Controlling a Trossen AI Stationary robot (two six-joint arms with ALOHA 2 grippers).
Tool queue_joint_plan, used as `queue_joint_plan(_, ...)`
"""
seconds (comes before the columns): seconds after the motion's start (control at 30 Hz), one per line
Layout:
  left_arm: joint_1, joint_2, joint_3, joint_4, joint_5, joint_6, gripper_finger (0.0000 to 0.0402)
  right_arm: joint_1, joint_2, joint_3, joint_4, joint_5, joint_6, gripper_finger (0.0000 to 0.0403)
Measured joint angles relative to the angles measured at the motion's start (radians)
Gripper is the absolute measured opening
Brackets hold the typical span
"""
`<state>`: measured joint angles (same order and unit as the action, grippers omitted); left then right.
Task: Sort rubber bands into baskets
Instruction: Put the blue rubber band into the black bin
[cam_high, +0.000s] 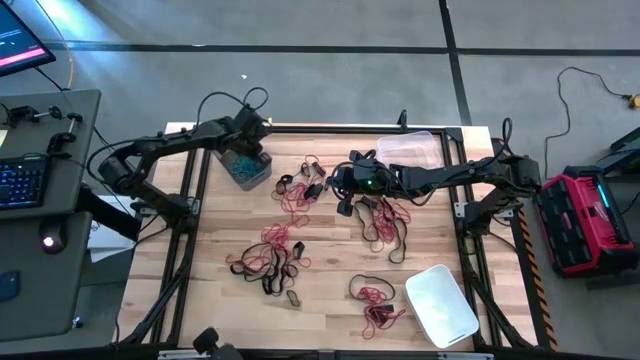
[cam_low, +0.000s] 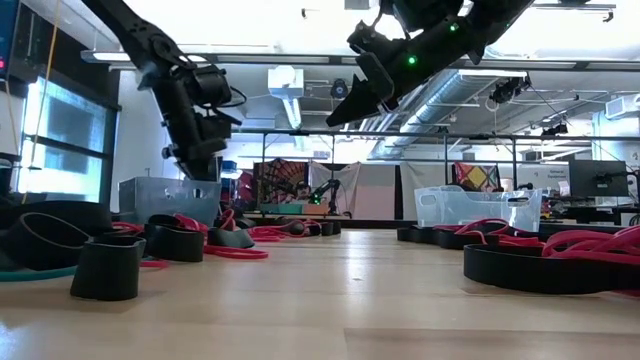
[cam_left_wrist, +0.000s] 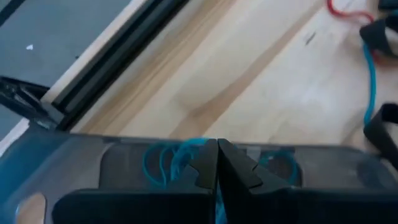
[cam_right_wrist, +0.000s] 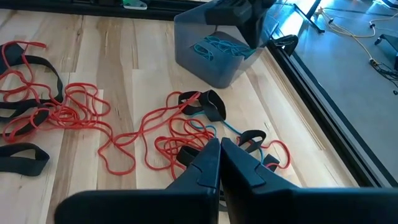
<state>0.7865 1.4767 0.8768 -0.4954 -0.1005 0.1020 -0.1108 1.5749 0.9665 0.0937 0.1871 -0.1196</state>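
Red, black and teal rubber bands lie in loose heaps on the wooden table (cam_high: 270, 255) (cam_high: 385, 222) (cam_right_wrist: 186, 134). The grey-tinted basket (cam_high: 245, 170) (cam_right_wrist: 211, 62) stands at the far left and holds several teal bands (cam_left_wrist: 165, 162). My left gripper (cam_left_wrist: 217, 163) (cam_high: 243, 150) is shut just above this basket, pointing steeply down into it. My right gripper (cam_right_wrist: 219, 152) (cam_low: 338, 112) is shut with nothing in it. It hangs well above the table's middle, over a heap of red and black bands. My left gripper's shut fingers (cam_left_wrist: 239, 177) point down into the grey basket over the teal bands. A sliver of teal (cam_left_wrist: 216, 208) shows between them. I cannot tell whether they touch or pinch a band.
A clear basket (cam_high: 418, 150) (cam_low: 470, 205) stands at the far right and a whitish basket (cam_high: 440, 305) at the near right corner. Black loops (cam_low: 110, 265) lie close to the near edge. Bare wood shows at the near left and between the heaps.
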Motion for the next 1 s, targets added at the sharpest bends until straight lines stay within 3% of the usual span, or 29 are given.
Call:
queue_joint_plan(0.37, -0.029, -0.001, -0.012, -0.026, -0.044, -0.011, 0.0, 0.0, 0.0, 0.0, -0.007, 0.0, 0.0, 0.0)
queue_joint_plan(0.73, 0.0, -0.001, -0.109, 0.003, -0.084, -0.023, 0.0, 0.0, 0.0, 0.0, -0.008, 0.0, 0.0, 0.0)
queue_joint_plan(1.0, 0.013, -0.001, -0.112, -0.023, -0.097, -0.023, 0.0, 0.0, 0.0, 0.0, -0.008, 0.0, 0.0, 0.0)
